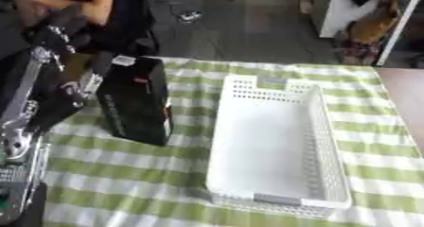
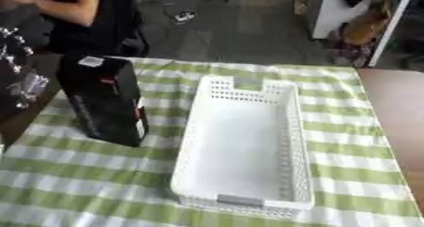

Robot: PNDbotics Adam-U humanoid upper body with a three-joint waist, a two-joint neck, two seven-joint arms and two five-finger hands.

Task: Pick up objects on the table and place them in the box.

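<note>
**Left hand clear of the black box, basket waiting empty**

Left hand [image 1: 83, 86] hovers to the left of the black box [image 1: 136, 100], at the table's [image 1: 116, 174] left edge. Its fingers are open and not holding the box; the arm and box are both dark and run together. The right hand is nowhere in either view.

The box stands upright, its lower end resting on the green-and-white checked cloth. A small white label shows near its top and a red mark on its face. Just beside it, toward the middle of the table, lies the white basket [image 2: 248, 145], long side running from near edge to far edge, with nothing in it. Box and basket are close but seem not to touch.

By my reading the step in hand is the pick-up: the box is not yet touched. The next move would need a secure hold, a lift high enough to clear the basket's perforated wall, then a carry rightward and a lowering lengthwise, since the box is long.
</note>
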